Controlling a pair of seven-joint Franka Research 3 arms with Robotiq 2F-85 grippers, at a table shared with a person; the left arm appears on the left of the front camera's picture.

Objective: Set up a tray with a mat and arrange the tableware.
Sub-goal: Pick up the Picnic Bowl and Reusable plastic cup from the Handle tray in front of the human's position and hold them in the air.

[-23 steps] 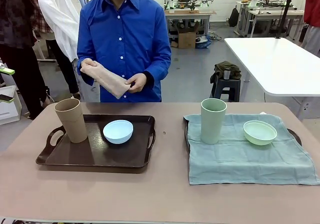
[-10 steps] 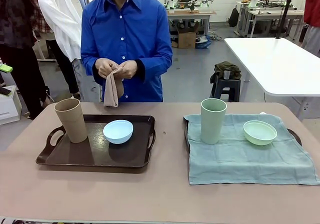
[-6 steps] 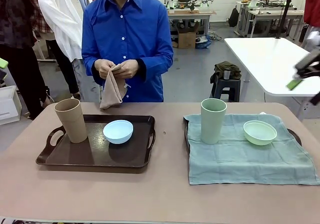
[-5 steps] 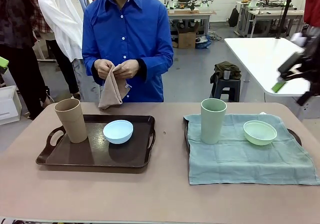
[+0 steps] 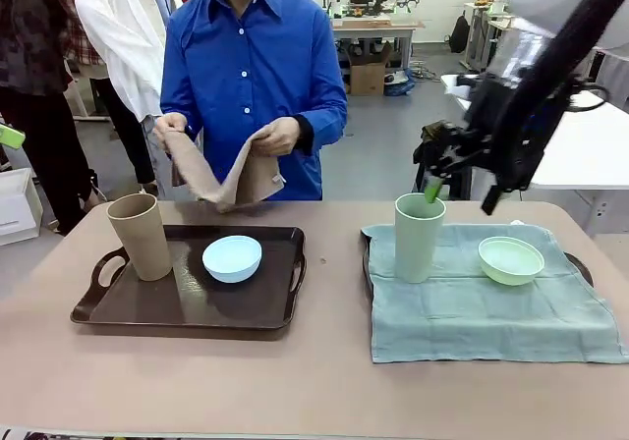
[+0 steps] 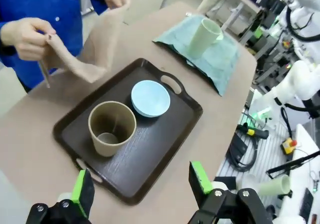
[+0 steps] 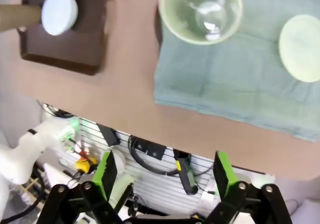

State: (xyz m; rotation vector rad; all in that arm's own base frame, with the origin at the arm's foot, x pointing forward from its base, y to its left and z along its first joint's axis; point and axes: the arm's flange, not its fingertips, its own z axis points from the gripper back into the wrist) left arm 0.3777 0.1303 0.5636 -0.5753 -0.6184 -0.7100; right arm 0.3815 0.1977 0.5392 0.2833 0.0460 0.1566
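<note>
tan cup (image 5: 140, 236) and light blue bowl (image 5: 232, 258) stand on a brown tray (image 5: 187, 310); pale green cup (image 5: 420, 237) and pale green bowl (image 5: 511, 260) on a teal mat (image 5: 472, 317). right jaws hover released by that cup, left jaws released in the air left of the tray. a person holds a tan cloth (image 5: 224, 180).

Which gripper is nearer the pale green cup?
Right. The right gripper hovers open close above the pale green cup; the left gripper is open to the left of the brown tray, well away.
</note>
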